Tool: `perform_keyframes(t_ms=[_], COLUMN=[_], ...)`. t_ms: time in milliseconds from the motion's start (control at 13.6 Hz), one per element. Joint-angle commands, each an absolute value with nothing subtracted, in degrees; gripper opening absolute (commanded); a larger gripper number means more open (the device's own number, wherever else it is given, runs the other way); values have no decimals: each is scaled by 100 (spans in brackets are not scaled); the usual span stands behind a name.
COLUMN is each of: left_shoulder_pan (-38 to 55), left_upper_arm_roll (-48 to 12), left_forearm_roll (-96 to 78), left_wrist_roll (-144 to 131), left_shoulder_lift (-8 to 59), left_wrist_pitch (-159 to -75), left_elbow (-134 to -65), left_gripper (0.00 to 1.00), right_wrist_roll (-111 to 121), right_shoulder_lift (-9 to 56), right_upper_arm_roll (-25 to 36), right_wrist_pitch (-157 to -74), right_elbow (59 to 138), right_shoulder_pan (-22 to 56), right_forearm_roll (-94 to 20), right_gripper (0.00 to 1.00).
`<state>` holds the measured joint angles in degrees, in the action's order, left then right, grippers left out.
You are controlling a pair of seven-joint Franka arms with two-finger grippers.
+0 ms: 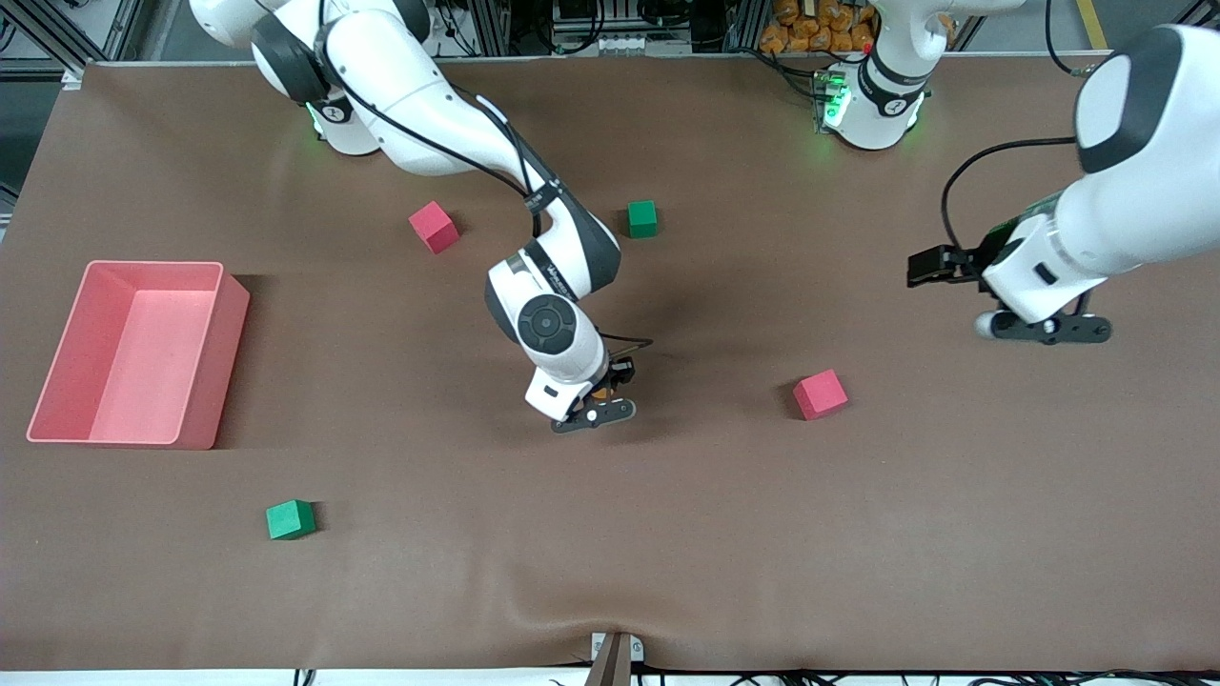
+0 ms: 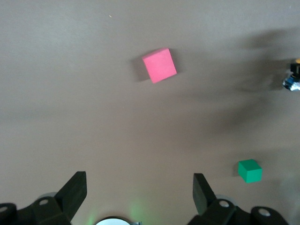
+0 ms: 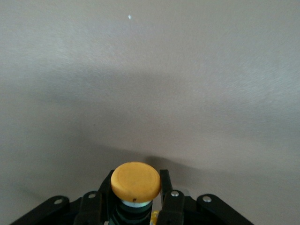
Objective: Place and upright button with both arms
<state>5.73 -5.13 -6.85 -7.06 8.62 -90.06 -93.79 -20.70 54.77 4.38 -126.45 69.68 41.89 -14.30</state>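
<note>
My right gripper (image 1: pixel 596 405) hangs low over the middle of the table, shut on the button (image 3: pixel 136 182). Its round orange cap shows between the two black fingers (image 3: pixel 165 187), which clamp the dark body below the cap. In the front view only a speck of the orange button (image 1: pixel 602 389) shows under the wrist. The left gripper (image 1: pixel 1048 331) waits in the air over the left arm's end of the table. In the left wrist view the left gripper (image 2: pixel 138 183) is open, with only bare mat between the fingers (image 2: pixel 77 183).
A red cube (image 1: pixel 820 393) (image 2: pixel 160 65) lies between the two grippers. A green cube (image 1: pixel 642 218) (image 2: pixel 250 170) and another red cube (image 1: pixel 434 227) lie nearer the bases. A third cube, green (image 1: pixel 290 519), lies near the front edge. A pink bin (image 1: pixel 57 362) stands at the right arm's end.
</note>
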Motion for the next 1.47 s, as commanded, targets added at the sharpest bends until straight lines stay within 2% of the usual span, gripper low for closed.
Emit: perform_keyframes(t_ms=[0,73,147,220,293,514,734,1174,1394], left_shoulder_pan=[694,747,869,1001,1028,1283,1511,2284,2688], left_upper_arm_roll=[-658,-737,-764,-765,-773,-773,-782,-765,-756], left_forearm_roll=[-782,-782,-774,-765,-765,-773,-869,-940,-940], left_wrist_roll=[-729,-747,-747,-747,-747,-747,-738,-790,-1274], left_shoulder_lift=[1203,1282,1492,1642,1783,2117,2512,3409,3944], left_wrist_pitch=[-9009,-9017,-9026,-9026,-9035,-9114,-9316,-10035,-10537], left_elbow=[-9317,-9247,-9063,-8957,-8956,-8807,-8465,-7718,-7349], left_gripper=[100,100,100,100,100,100,100,100,100], right_wrist_roll=[-2390,-2539,-2566,-2566,-2575,-2558,-2549,-2453,-1689], right_shoulder_lift=[5598,5642,5660,5660,5651,5599,5432,4651,4177], right_upper_arm_roll=[510,510,510,518,519,527,510,694,694], right_wrist_pitch=[-12595,-12603,-12604,-12595,-12586,-12525,-11921,-11559,-10761], right_elbow=[6724,6715,6715,6724,6715,6654,6285,6267,6267], right_shoulder_pan=[4324,4385,4412,4430,4421,4342,4079,3324,2603], right_forearm_roll=[-1538,-1521,-1512,-1494,-1494,-1494,-1520,-1485,-1503], right_gripper=[0,0,6,72,100,100,100,100,100])
